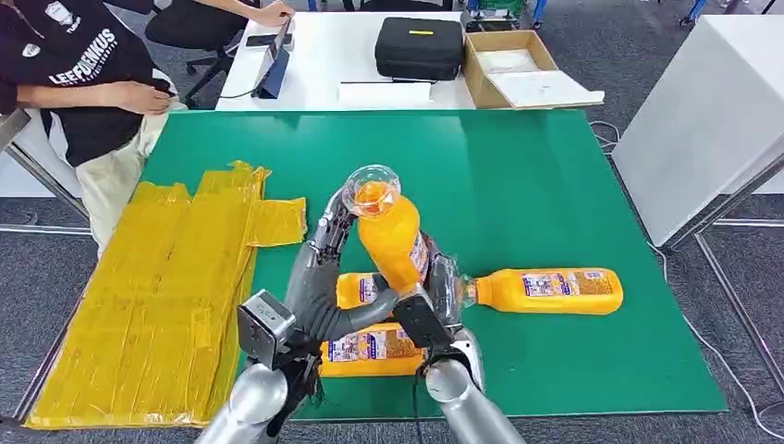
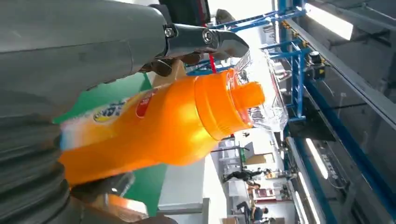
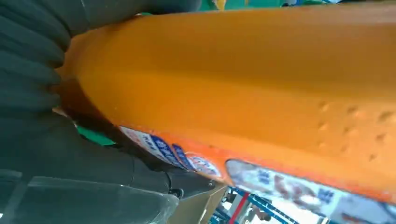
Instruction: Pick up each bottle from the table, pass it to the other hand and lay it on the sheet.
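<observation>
We found the raised bottle [image 1: 390, 242] upright above the green table [image 1: 555, 185], clear cap uppermost, clasped by the right hand. The left hand [image 1: 325, 268] was open, its fingers stretched out alongside the bottle; the right hand [image 1: 434, 310] gripped lower down, its fingers largely hidden behind the bottle. Three more bottles lay on the table: one [image 1: 545, 290] in plain sight, the other [image 1: 370, 347] two partly covered by the arms. The yellow sheet [image 1: 157, 296] lay apart, at the left.
</observation>
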